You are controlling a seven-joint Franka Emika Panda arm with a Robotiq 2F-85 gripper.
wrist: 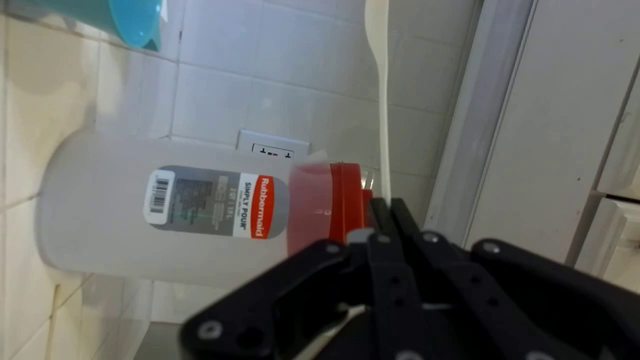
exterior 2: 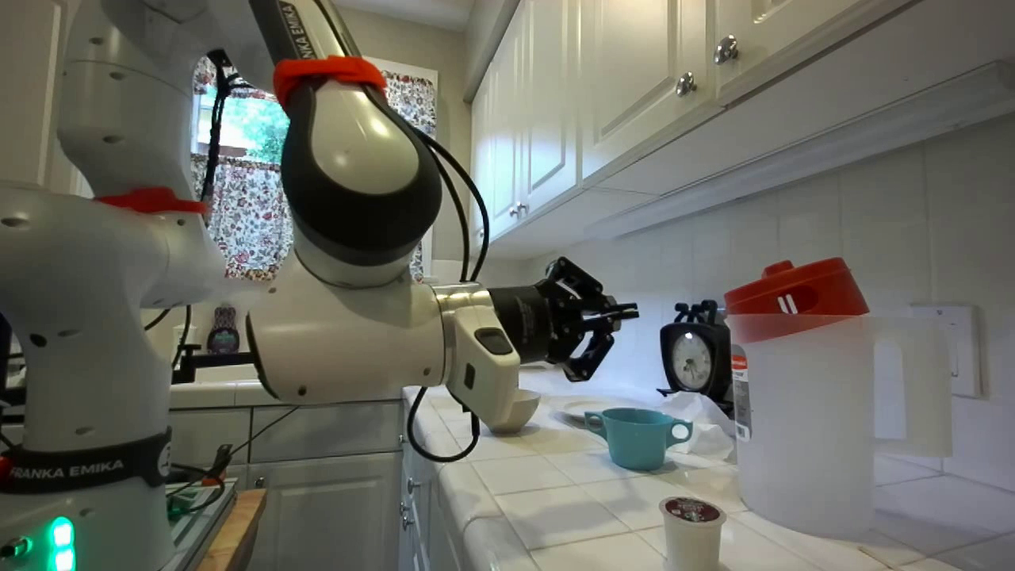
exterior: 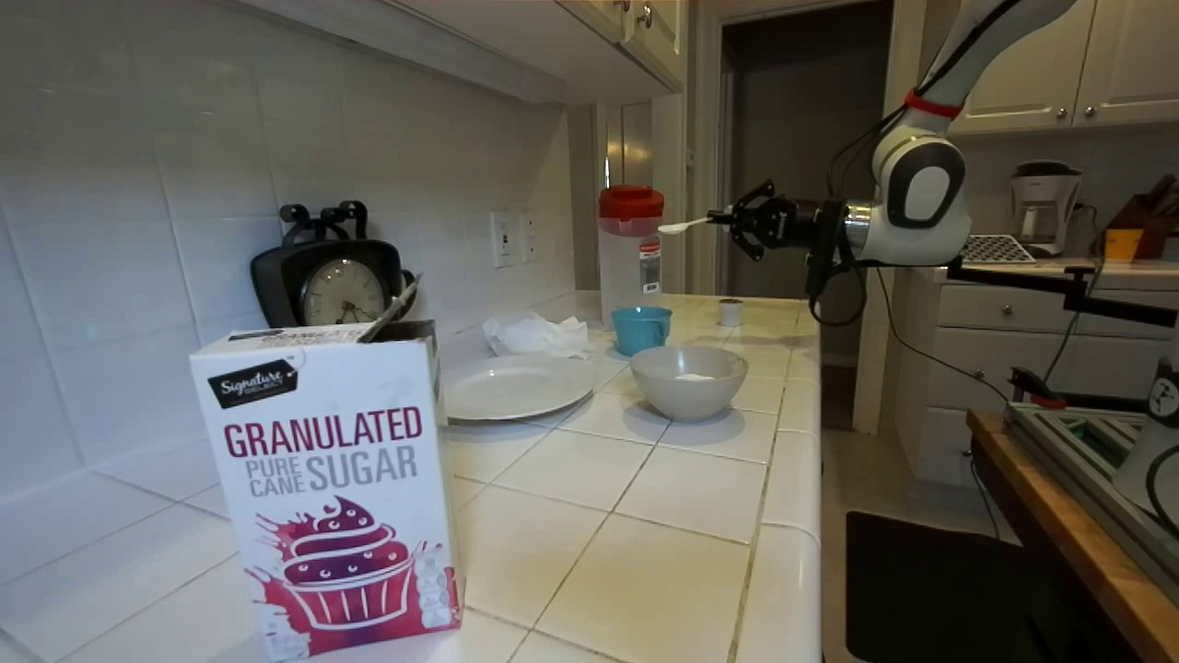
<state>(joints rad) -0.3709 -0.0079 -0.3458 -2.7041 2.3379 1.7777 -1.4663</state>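
In an exterior view: claw (exterior: 721,218) in mid-air, pinching a slim white plastic spoon (exterior: 680,227) that juts ahead; round grey bowl (exterior: 677,398) lower, off to one side, white matter (exterior: 693,377) inside. In an exterior view: turquoise two-handled cup (exterior 2: 638,440) below claw; red-lidded translucent plastic pitcher (exterior 2: 805,428) ahead, on the side away from the bowl. Wrist view: spoon firmly clamped; any load unclear. Judged: pick-up done, not yet let go.

There is one white utensil (wrist: 383,100), one pitcher (wrist: 200,210), one bowl (exterior: 687,396).
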